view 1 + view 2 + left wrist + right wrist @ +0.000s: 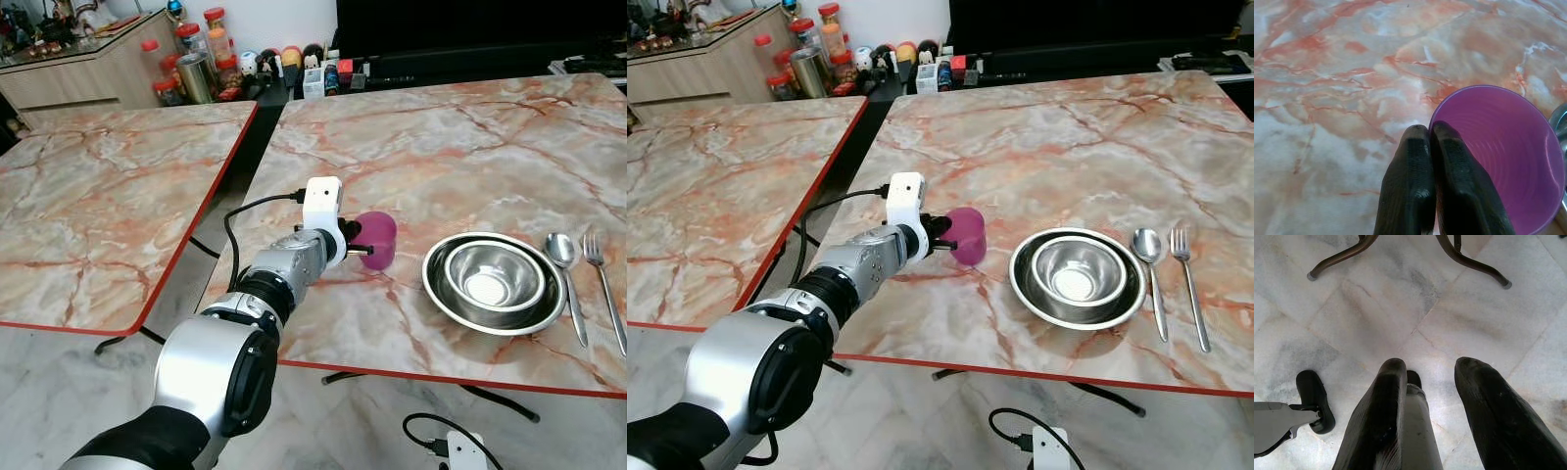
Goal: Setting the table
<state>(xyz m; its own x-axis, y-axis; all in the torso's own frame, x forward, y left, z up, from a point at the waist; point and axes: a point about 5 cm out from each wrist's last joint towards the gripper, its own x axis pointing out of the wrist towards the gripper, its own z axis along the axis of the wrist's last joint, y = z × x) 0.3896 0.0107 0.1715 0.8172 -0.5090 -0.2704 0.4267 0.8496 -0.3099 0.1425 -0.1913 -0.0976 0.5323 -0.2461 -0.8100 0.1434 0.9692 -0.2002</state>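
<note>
A purple plastic cup (377,238) stands on the marble table (441,137), just left of the nested steel bowls (495,282). My left gripper (358,250) is shut on the cup's near rim. In the left wrist view one finger (1459,186) sits inside the cup (1498,156) and the other finger (1408,171) presses from outside. A spoon (565,264) and a fork (602,284) lie right of the bowls. My right gripper (1432,364) hangs open over the floor with nothing between its fingers.
A second marble table (98,196) stands to the left, with a narrow gap between the two. Jars and bottles (196,69) crowd the space beyond the tables. Table legs (1337,257) cross the tiled floor below. A black cable (431,431) loops near my right wrist.
</note>
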